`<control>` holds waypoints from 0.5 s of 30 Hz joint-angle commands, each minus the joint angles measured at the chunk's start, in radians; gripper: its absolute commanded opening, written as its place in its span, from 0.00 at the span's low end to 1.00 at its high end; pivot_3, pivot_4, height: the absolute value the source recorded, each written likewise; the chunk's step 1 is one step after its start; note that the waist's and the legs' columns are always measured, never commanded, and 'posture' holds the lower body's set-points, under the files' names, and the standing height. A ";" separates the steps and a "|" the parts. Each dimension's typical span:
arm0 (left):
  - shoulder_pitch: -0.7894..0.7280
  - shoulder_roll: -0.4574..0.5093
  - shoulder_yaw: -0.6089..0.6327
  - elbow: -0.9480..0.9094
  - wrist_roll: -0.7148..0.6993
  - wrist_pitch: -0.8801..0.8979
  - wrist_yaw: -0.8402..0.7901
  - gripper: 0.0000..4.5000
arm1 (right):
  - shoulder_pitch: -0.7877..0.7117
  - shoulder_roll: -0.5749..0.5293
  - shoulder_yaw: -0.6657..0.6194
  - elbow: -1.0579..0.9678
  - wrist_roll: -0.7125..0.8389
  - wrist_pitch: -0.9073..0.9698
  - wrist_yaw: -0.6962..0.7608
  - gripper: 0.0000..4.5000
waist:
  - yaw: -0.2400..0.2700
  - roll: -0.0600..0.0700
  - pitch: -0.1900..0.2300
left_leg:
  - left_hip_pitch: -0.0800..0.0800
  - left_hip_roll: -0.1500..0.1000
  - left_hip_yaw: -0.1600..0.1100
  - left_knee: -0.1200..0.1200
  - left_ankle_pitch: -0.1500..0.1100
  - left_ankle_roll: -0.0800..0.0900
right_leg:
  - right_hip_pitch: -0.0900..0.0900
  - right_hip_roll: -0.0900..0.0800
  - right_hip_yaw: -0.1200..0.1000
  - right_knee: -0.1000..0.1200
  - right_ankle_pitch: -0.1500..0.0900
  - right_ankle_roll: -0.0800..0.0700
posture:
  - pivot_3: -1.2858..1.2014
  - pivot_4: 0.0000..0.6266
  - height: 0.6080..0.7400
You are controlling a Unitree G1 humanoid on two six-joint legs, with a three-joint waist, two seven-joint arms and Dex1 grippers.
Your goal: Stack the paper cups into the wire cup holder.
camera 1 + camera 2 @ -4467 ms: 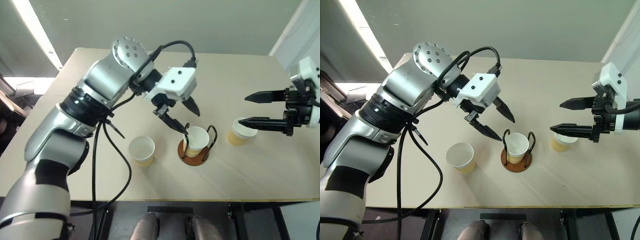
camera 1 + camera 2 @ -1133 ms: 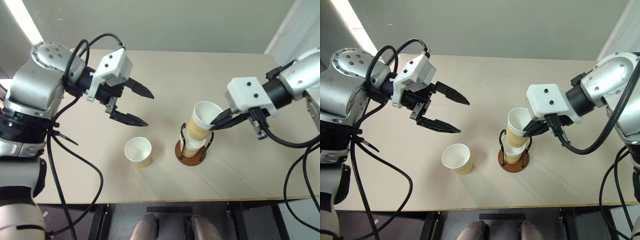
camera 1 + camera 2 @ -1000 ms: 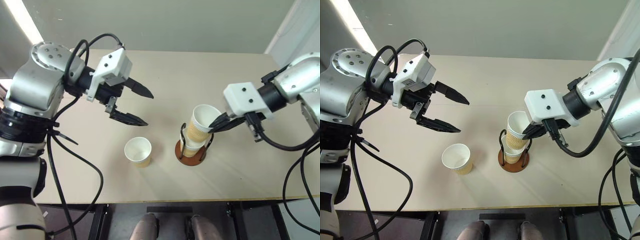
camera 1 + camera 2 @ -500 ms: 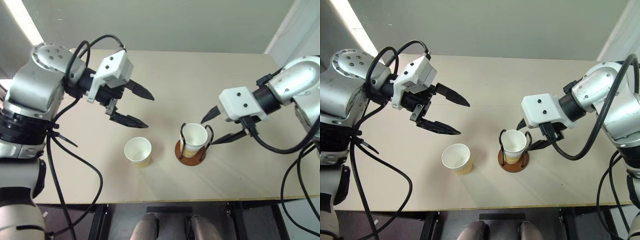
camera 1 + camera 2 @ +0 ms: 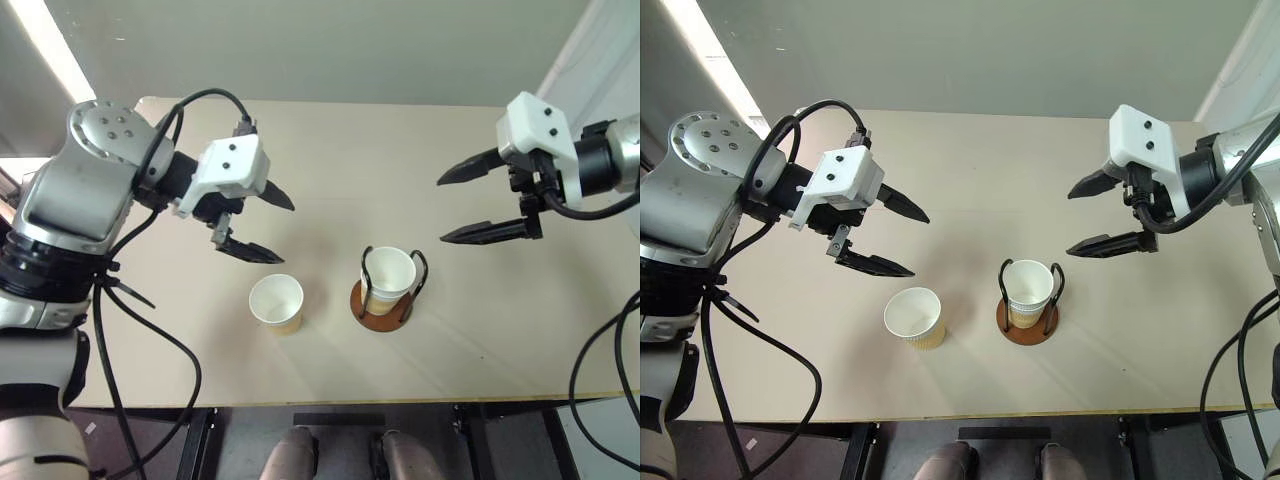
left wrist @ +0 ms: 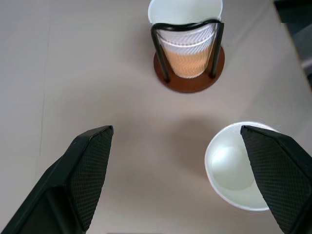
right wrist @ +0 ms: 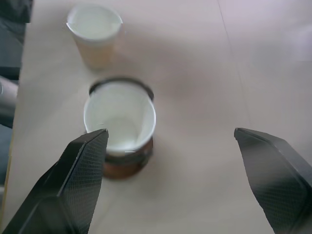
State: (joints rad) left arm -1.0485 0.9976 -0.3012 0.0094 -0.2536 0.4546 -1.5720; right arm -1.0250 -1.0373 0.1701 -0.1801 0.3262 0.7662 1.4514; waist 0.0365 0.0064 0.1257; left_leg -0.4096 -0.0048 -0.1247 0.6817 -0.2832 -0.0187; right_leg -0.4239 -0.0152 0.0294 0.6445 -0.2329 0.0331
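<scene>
- Work surface: a light beige table (image 5: pixel 330 150), matte, with a thin pale front edge; dark floor shows below that edge.
- Room: a plain grey-green wall behind the table, a bright light strip (image 5: pixel 50 45) at upper left, and a pale panel at upper right.
- Wire cup holder (image 5: pixel 386 300) stands upright near the table's middle, its brown disc flat on the surface.
- Nested paper cups (image 5: pixel 388 270) sit inside the holder's loops, white rim up.
- A single paper cup (image 5: pixel 277 302) stands upright on the table, just left of the holder, not touching it.
- Left gripper (image 5: pixel 268 225) hovers above and left of the single cup, fingers spread wide, empty.
- Right gripper (image 5: pixel 445 208) hangs right of the holder, well clear, fingers wide apart, empty.
</scene>
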 commanded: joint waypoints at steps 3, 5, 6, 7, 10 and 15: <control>0.011 0.011 -0.054 -0.025 0.122 -0.066 -0.007 1.00 | -0.020 -0.015 -0.047 -0.016 0.043 0.015 -0.003 0.95 | -0.003 0.000 0.000 | 0.001 0.000 0.000 0.000 0.000 0.000 | 0.000 0.000 0.000 0.000 0.000 0.000 | 0.52 0.24 1.00; 0.009 0.002 -0.072 -0.035 0.146 -0.049 -0.003 1.00 | -0.032 -0.023 -0.037 -0.013 0.062 0.031 0.019 0.95 | -0.003 0.000 0.000 | 0.001 0.000 0.000 0.000 0.000 0.000 | 0.000 0.000 0.000 0.000 0.000 0.000 | 0.52 0.24 1.00; 0.010 -0.002 -0.076 -0.040 0.153 -0.043 -0.003 1.00 | -0.037 -0.027 -0.032 -0.011 0.068 0.036 0.028 0.95 | -0.003 0.000 0.000 | 0.001 0.000 0.000 0.000 0.000 0.000 | 0.000 0.000 0.000 0.000 0.000 0.000 | 0.52 0.24 1.00; 0.012 -0.007 -0.083 -0.043 0.163 -0.032 0.000 1.00 | -0.048 -0.029 -0.026 -0.004 0.070 0.038 0.036 0.95 | -0.002 0.000 0.000 | 0.001 0.000 0.000 0.000 0.000 0.000 | 0.000 0.000 0.000 0.000 0.000 0.000 | 0.52 0.24 1.00; 0.019 -0.020 -0.089 -0.046 0.180 -0.026 0.003 1.00 | -0.067 -0.027 -0.019 0.010 0.076 0.040 0.051 0.95 | -0.002 0.000 0.000 | 0.001 0.000 0.000 0.000 0.000 0.000 | 0.000 0.000 0.000 0.000 0.000 0.000 | 0.52 0.24 1.00; 0.035 -0.034 -0.097 -0.065 0.189 -0.013 -0.006 1.00 | -0.081 -0.033 -0.010 0.016 0.087 0.051 0.075 0.95 | -0.002 0.000 0.000 | 0.001 0.000 0.000 0.000 0.000 0.000 | 0.000 0.000 0.000 0.001 0.000 0.000 | 0.52 0.24 1.00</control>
State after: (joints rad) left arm -1.0116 0.9612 -0.4102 -0.0240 -0.0773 0.4378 -1.5676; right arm -1.0775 -1.0466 0.1745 -0.1566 0.4009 0.8150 1.5131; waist 0.0342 0.0064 0.1257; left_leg -0.4090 -0.0048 -0.1248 0.6818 -0.2829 -0.0191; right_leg -0.4240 -0.0151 0.0293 0.6454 -0.2329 0.0331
